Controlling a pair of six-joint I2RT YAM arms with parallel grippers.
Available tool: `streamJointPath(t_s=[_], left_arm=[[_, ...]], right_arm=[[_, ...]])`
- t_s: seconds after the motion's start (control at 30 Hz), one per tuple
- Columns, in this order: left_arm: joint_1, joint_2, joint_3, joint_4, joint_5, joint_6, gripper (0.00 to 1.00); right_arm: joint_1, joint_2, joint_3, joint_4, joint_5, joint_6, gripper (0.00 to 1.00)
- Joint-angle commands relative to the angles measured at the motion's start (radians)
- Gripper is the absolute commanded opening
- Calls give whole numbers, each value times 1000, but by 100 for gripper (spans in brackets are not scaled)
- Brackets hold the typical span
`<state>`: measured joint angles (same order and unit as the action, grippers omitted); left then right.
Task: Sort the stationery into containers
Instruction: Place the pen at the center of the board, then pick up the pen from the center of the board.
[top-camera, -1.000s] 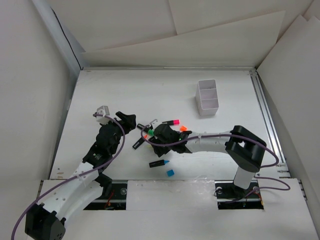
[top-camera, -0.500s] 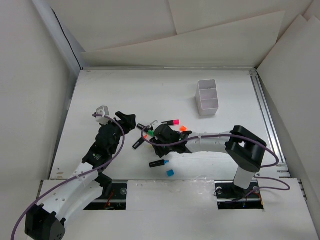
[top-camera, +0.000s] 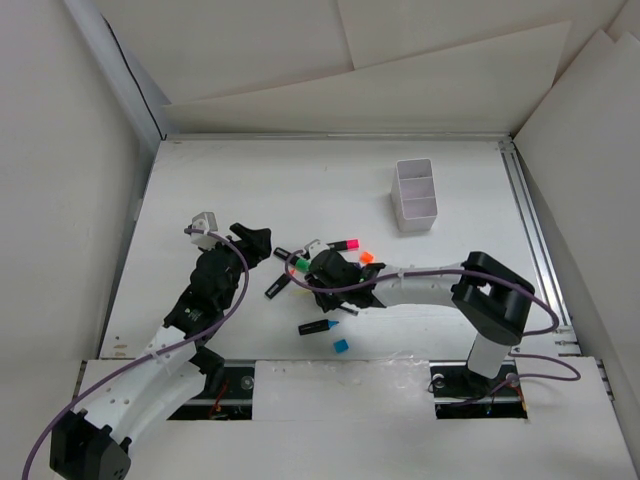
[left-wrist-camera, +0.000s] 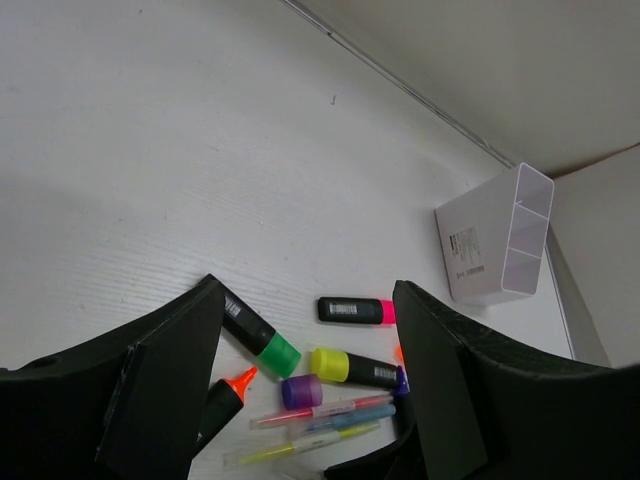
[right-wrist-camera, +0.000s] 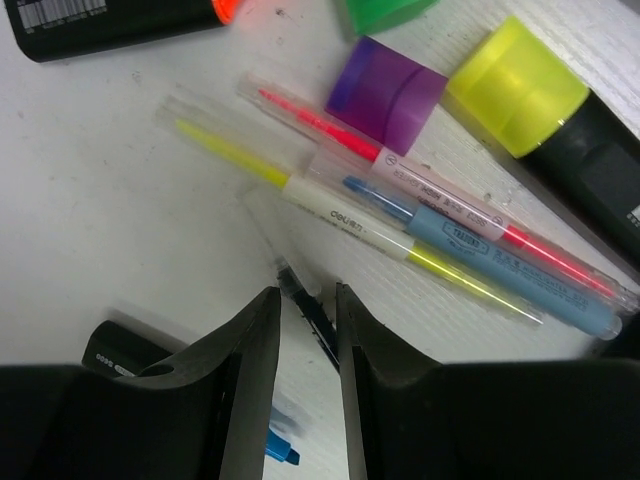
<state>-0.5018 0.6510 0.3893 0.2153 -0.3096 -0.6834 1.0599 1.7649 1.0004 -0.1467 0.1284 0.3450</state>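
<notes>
The stationery lies in a pile at mid-table. In the right wrist view I see a purple cap, a yellow-capped highlighter, and thin pink, blue and yellow pens. My right gripper is low over the table, its jaws narrow but apart around a thin black pen. Left of the pile, my left gripper is wide open and holds nothing. It frames a green-capped highlighter and a pink one. The white container stands at the back right.
A blue-tipped highlighter and a small blue cap lie near the front edge. Left of the pile a black highlighter lies apart, and an orange cap lies to its right. White walls enclose the table.
My right gripper's jaws have narrowed around the thin black pen, and the wrist has shifted slightly. The left arm has not moved.
</notes>
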Motion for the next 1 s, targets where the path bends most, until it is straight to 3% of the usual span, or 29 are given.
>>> streamJointPath(t_s=[0.0, 0.2, 0.7, 0.97], left_arm=[[5, -13, 16, 35, -2, 2, 65], [5, 7, 16, 49, 7, 2, 65], [5, 7, 16, 50, 27, 2, 65], [5, 7, 16, 61, 37, 2, 65]], right_arm=[[2, -42, -26, -8, 47, 28, 35], [2, -53, -37, -37, 80, 48, 35], [11, -116, -55, -57, 111, 77, 10], [22, -208, -46, -86, 129, 86, 4]])
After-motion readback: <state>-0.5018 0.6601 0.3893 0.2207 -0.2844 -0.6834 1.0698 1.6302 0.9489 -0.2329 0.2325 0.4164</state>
